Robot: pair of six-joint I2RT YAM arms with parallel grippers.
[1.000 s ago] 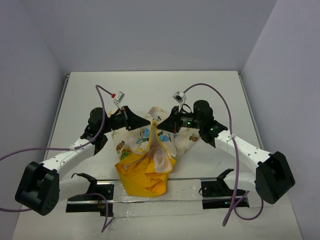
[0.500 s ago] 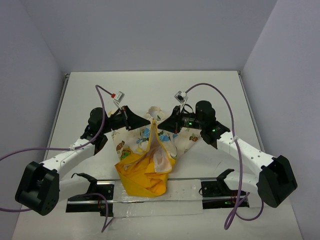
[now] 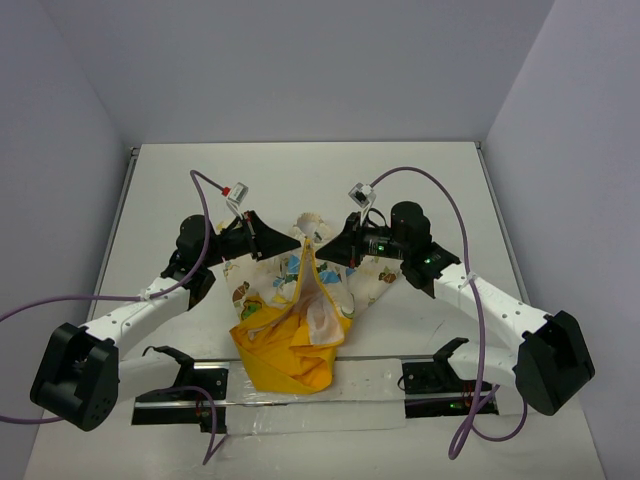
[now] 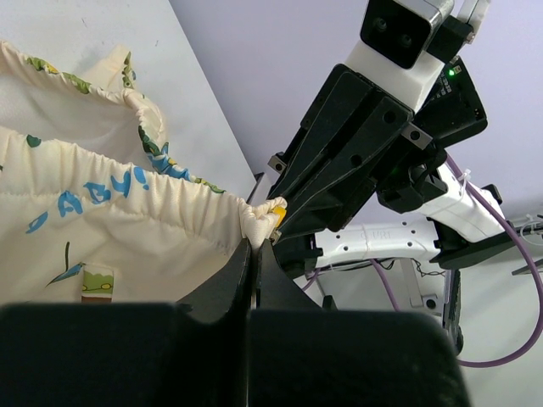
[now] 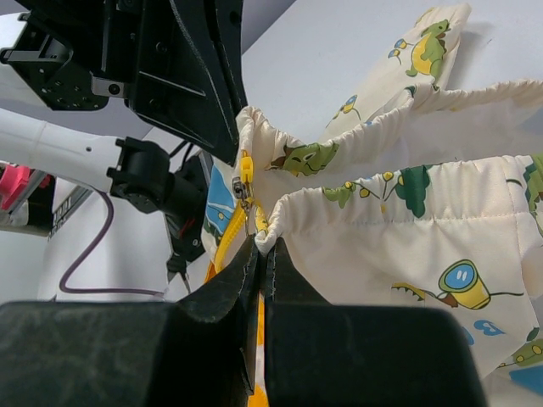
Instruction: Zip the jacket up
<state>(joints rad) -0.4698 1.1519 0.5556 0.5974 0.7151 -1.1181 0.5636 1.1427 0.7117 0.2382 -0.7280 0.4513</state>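
The jacket [image 3: 290, 310] lies mid-table, cream cloth with animal prints, yellow lining and hood towards the near edge, front open. My left gripper [image 3: 298, 243] is shut on the corner of the left hem [image 4: 256, 222]. My right gripper [image 3: 326, 244] is shut on the corner of the right hem [image 5: 265, 240]. Both corners are held up, close together, above the table. The yellow zipper with its metal slider [image 5: 243, 190] hangs just beside my right fingertips. The right gripper's body [image 4: 356, 144] shows in the upper right of the left wrist view.
A clear plate with black brackets [image 3: 180, 375] runs along the near edge between the arm bases. Purple cables [image 3: 440, 200] loop off both arms. Grey walls close in the white table [image 3: 300, 170] on three sides.
The right arm's elbow and base shifted slightly to the right a second ago. Both grippers and the jacket stay where they were.
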